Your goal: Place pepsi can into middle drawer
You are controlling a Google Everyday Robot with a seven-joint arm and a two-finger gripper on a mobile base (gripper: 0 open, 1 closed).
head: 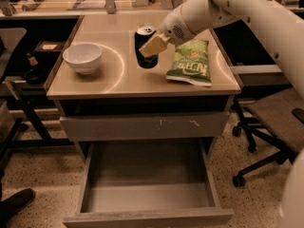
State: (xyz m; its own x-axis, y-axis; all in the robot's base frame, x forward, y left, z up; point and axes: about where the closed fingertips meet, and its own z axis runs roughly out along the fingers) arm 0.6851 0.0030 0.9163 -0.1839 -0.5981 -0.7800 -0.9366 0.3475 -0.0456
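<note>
The pepsi can (144,60), dark blue with a silver top, is near the middle of the tan tabletop (109,82), held just above it. My gripper (146,45) comes in from the upper right and is shut on the can. One tan finger (153,45) crosses its front and the other is hidden behind it. The middle drawer (147,167) stands pulled open and empty below the table, with its plain front panel (147,218) nearest the camera.
A white bowl (82,57) sits on the left of the tabletop. A green chip bag (190,63) lies just right of the can. A closed grey drawer front with white scuffs (142,126) is above the open drawer. An office chair (270,122) stands at the right.
</note>
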